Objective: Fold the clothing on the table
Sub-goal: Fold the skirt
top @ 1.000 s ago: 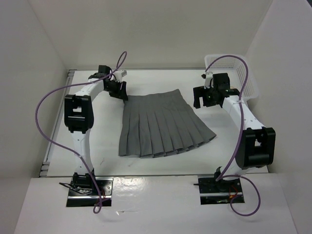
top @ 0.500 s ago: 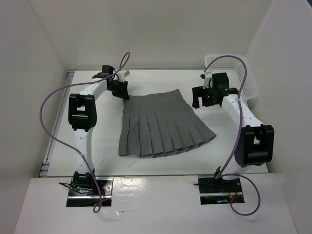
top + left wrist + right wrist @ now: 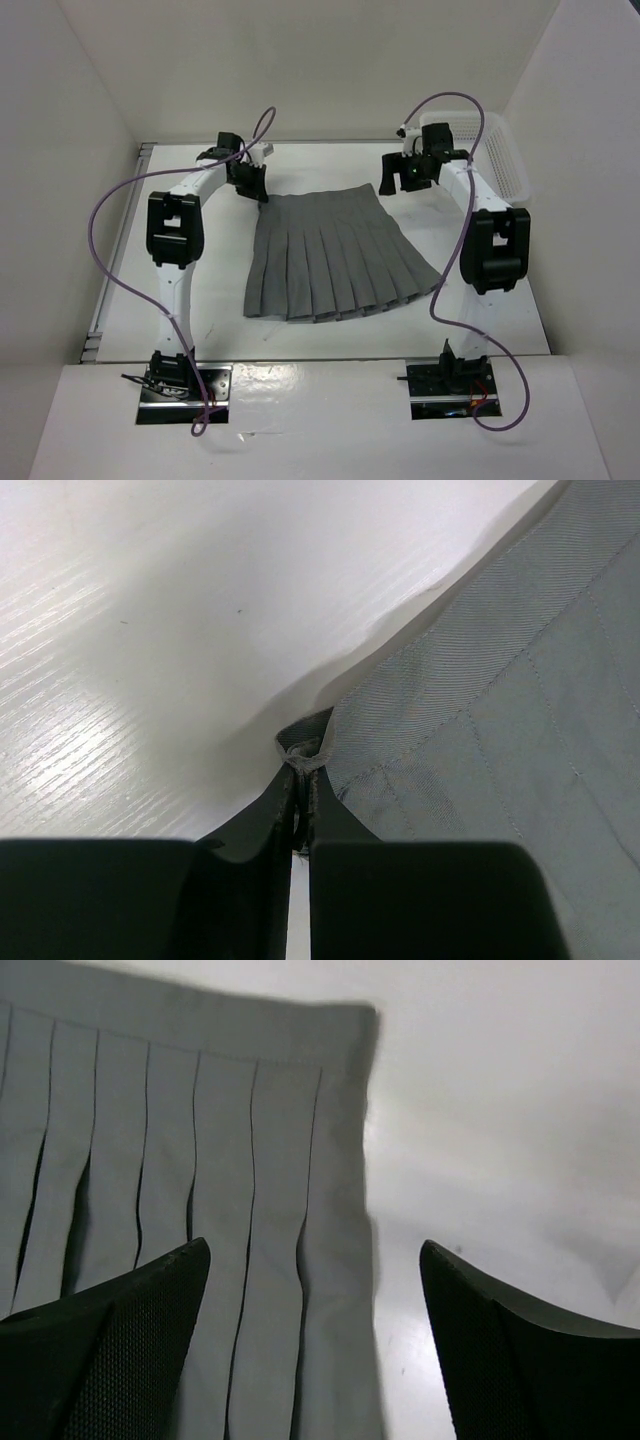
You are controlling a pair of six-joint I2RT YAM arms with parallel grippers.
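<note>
On the white table (image 3: 220, 300), the left gripper (image 3: 301, 780) pinches the skirt (image 3: 325, 255) by its upper-left corner. The right gripper (image 3: 315, 1260), wide open, should grab the upper-right corner firmly.

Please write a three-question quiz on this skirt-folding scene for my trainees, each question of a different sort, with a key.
1. True or false: the left hand is shut on a waistband corner of the skirt.
2. The right hand is: A) open, by the other waistband corner; B) shut on the hem; C) out of view.
3. Which white container stands at the far right of the table?

Key: 1 true; 2 A; 3 the basket.
</note>
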